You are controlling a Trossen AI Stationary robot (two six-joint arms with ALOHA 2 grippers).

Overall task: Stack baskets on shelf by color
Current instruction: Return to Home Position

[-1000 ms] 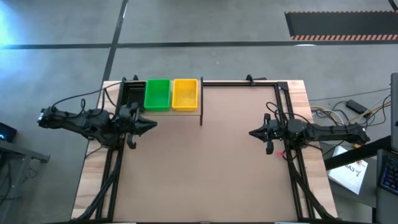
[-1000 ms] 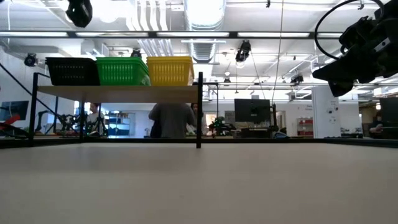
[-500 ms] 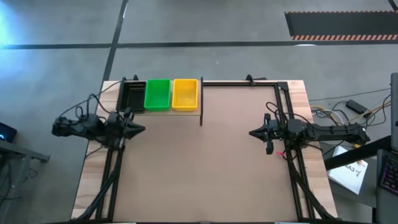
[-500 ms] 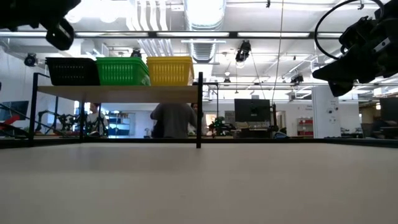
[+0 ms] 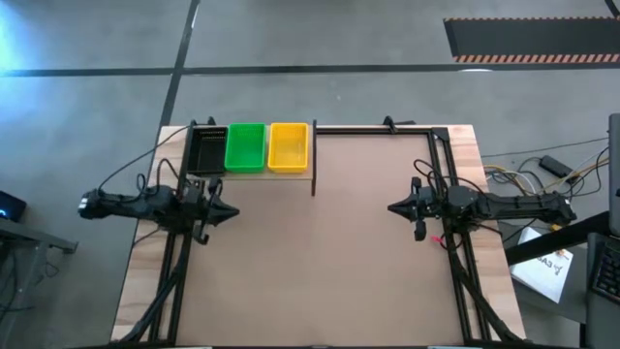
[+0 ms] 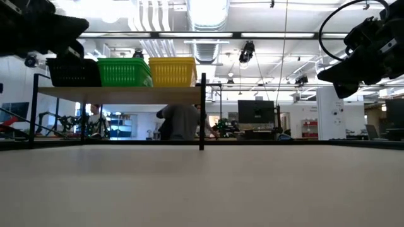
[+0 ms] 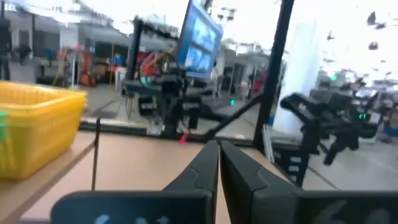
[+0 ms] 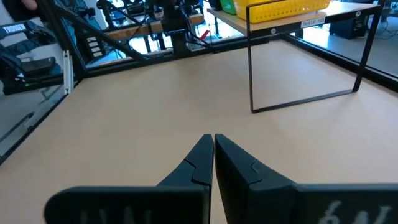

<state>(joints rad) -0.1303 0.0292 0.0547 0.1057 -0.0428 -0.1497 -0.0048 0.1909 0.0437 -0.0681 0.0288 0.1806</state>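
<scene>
Baskets [image 5: 245, 147] sorted by colour on shelf [image 6: 120, 93], far left of table [image 5: 320, 271]. My left fingers [image 7: 200, 171] closed, empty, near shelf; right fingers [image 8: 198, 158] closed, empty, right side. Homing: lower left gripper, clear of shelf.

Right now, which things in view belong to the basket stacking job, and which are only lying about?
Job: black rectangular plastic mesh baskets, bright green baskets, yellow baskets, pale wooden shelf with black metal frame, left gripper, right gripper (both shut).
Lying about: tangled cables, white printed sheet, person in the background.
</scene>
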